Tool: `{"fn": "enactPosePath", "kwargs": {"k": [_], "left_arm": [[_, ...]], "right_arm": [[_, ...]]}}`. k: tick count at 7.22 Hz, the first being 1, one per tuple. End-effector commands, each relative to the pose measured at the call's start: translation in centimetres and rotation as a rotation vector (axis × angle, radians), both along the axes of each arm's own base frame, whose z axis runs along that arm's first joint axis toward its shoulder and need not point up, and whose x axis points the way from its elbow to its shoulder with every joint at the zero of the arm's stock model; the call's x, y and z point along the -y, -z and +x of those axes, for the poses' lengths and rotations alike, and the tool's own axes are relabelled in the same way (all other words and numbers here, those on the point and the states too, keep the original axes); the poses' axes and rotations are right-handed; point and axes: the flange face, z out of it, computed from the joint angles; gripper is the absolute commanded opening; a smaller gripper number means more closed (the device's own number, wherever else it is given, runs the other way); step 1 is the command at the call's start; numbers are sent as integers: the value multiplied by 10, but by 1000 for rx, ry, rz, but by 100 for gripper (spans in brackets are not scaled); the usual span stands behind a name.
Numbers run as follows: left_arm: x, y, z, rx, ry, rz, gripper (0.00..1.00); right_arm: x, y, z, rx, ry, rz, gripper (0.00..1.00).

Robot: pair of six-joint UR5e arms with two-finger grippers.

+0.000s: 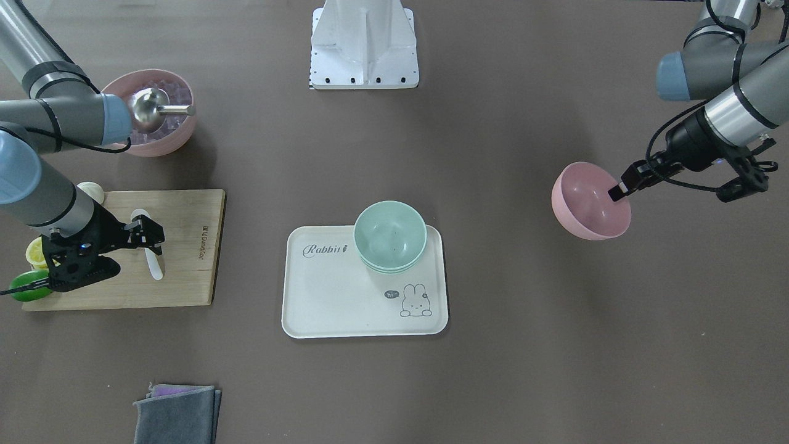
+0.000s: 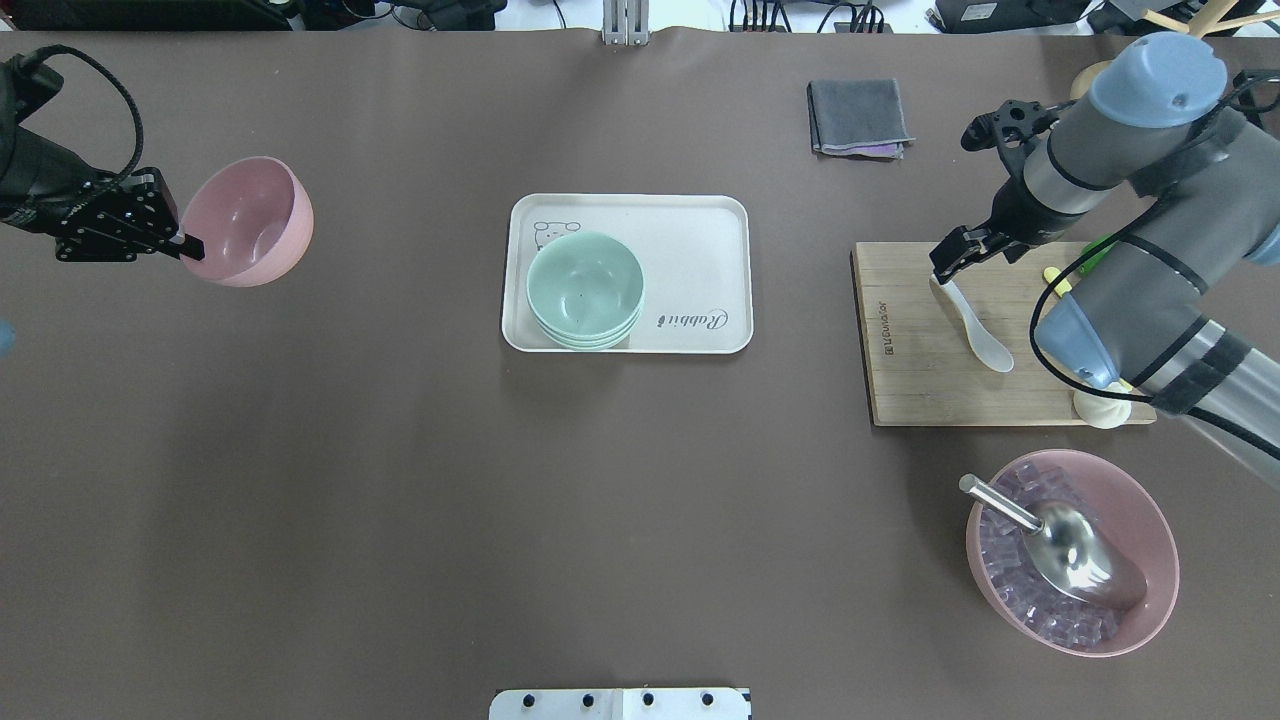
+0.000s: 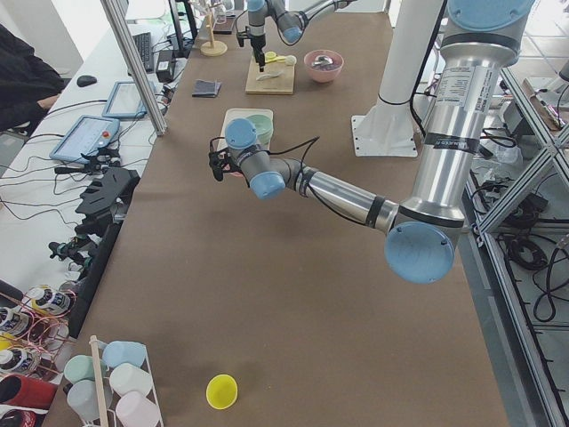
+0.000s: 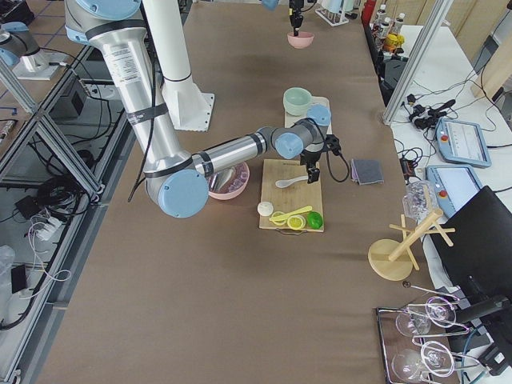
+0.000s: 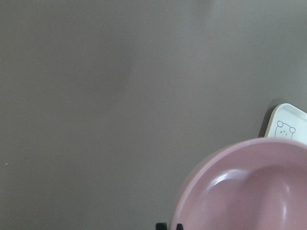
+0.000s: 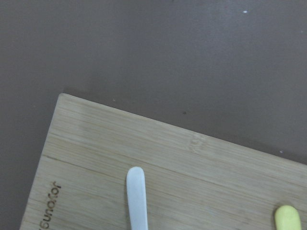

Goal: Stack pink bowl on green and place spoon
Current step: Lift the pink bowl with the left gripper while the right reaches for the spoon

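My left gripper (image 2: 185, 243) is shut on the rim of the empty pink bowl (image 2: 250, 220) and holds it tilted at the table's left side; the front view shows gripper (image 1: 618, 191) and bowl (image 1: 592, 200). The bowl fills the lower right of the left wrist view (image 5: 249, 191). The stacked green bowls (image 2: 585, 290) stand on the white rabbit tray (image 2: 700, 230) at the table's middle. The white spoon (image 2: 975, 330) lies on the wooden board (image 2: 920, 380). My right gripper (image 2: 945, 268) hovers open just over the spoon's handle end (image 6: 136, 196).
A second pink bowl (image 2: 1150, 590) with ice cubes and a metal scoop (image 2: 1070, 550) stands near the robot on the right. A folded grey cloth (image 2: 858, 118) lies at the far side. Lemon and lime pieces (image 1: 31, 271) sit at the board's outer edge.
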Motion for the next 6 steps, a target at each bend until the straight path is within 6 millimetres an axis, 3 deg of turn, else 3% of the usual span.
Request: {"fn": "enactPosePath", "kwargs": {"k": [1, 6], "left_arm": [[1, 3, 1, -1, 0, 3, 0], [4, 5, 4, -3, -3, 6, 0]], "right_arm": [[-6, -6, -26, -30, 17, 13, 97], [-13, -16, -23, -18, 36, -11, 90]]}}
